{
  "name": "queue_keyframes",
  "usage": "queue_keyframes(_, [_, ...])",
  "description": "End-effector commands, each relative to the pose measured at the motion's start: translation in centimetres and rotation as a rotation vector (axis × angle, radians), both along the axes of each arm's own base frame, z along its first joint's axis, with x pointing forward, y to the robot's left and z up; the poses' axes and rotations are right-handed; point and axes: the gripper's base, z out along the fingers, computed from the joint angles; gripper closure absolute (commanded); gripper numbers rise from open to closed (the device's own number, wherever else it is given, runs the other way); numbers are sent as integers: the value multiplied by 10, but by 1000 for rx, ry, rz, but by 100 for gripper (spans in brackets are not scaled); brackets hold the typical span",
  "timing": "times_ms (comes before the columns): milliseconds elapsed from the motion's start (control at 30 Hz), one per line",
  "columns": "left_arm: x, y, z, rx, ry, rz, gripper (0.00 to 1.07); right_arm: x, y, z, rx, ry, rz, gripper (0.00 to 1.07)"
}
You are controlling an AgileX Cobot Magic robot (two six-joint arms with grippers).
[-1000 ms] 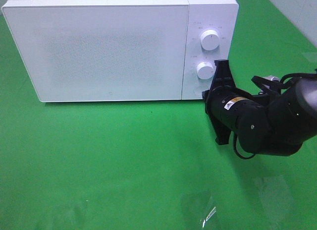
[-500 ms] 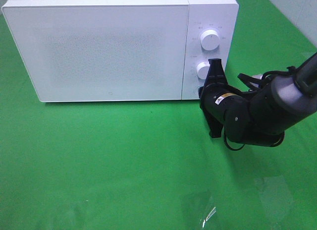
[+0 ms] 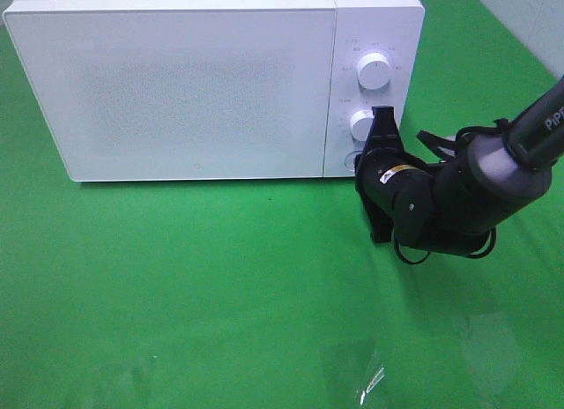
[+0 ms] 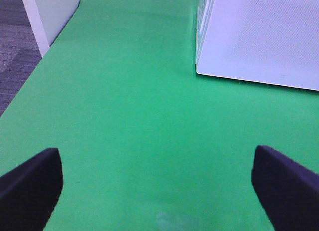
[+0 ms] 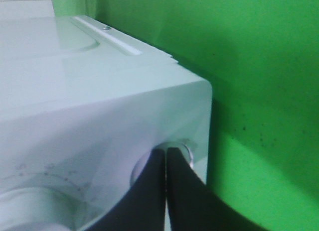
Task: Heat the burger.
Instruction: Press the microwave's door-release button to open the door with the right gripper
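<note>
Step in hand: the right pincer [image 5: 166,152] is pressing its tips on the round button [image 5: 185,147] at the bottom of the microwave [image 3: 194,83] panel. I am reading this as either releasing the door or starting it; I cannot tell which.
Right pincer: narrow, tips lying together, gripping nothing.
Left pincer: [image 4: 158,188] standing wide, hovering over the green cloth [image 3: 220,277], carrying nothing, with the microwave front lying ahead of it.
Two knobs: sitting just above the right pincer's tips, the lower knob [image 3: 364,124] nearest.
Burger's place: not showing in any view. The door beside the right pincer is shut and opaque, so the burger may be sitting behind it, but that is a guess.
Burger's look: nothing showing to describe.
Next move: probably calling for a firm, straight push, then backing off clear of the door's swing.
</note>
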Motion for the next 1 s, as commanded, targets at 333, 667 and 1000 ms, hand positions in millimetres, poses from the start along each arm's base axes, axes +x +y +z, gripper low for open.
queue_keyframes(333, [-2,0,-1,-2,-17,0,12,10,-2,23,53,-196,-49,107])
queue_keyframes(667, [-2,0,-1,-2,-17,0,12,27,4,44,91,-323,-89,107])
queue_keyframes(1000, [-2,0,-1,-2,-17,0,12,43,11,47,92,-444,-108,107])
